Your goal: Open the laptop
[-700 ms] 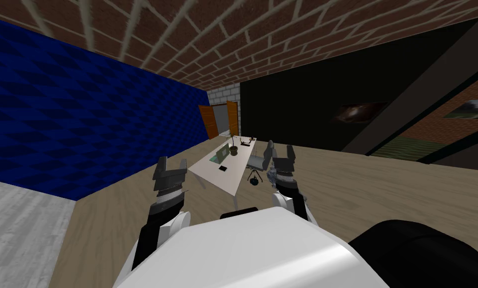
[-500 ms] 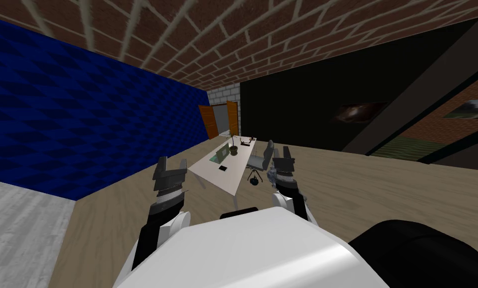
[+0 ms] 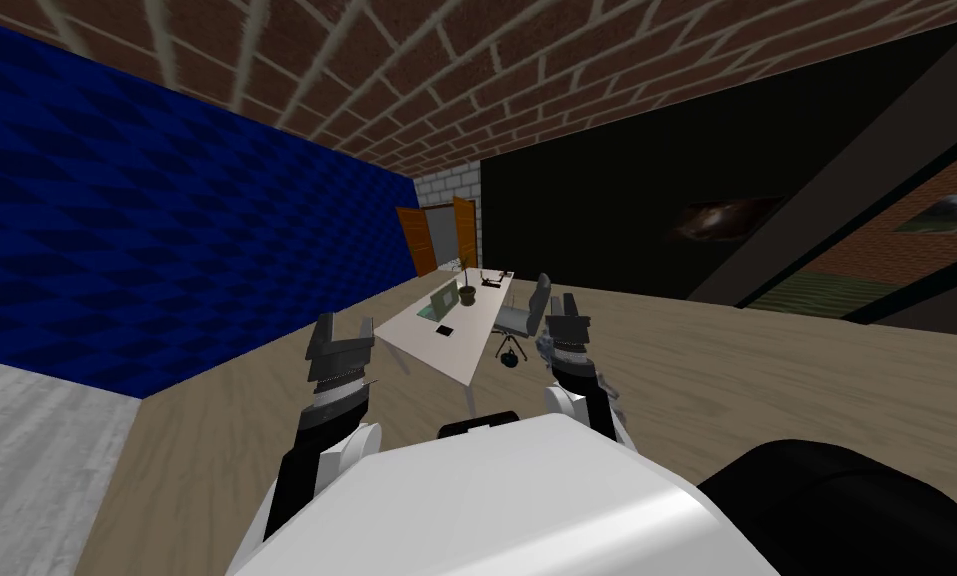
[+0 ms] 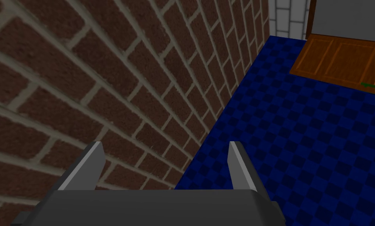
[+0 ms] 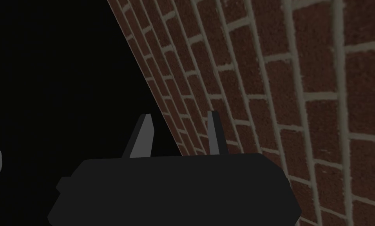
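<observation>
The left end effector [image 3: 346, 328] hangs ahead of the chest with its two light grey blade fingers [image 4: 90, 164] spread wide, gripping and touching nothing. The right end effector [image 3: 566, 305] is held alongside at like height, its fingers [image 5: 141, 137] at a narrow gap, also empty. The small grey-green laptop [image 3: 444, 297] sits on the long white counter [image 3: 456, 352], well ahead of both, beside a dark potted plant [image 3: 466, 294], with a grey office chair [image 3: 526, 312] at the counter's right side; its lid seems raised. Compared with 0.7 s ago, the right fingers stand closer together, the left ones are unchanged, and my head camera has shifted slightly.
</observation>
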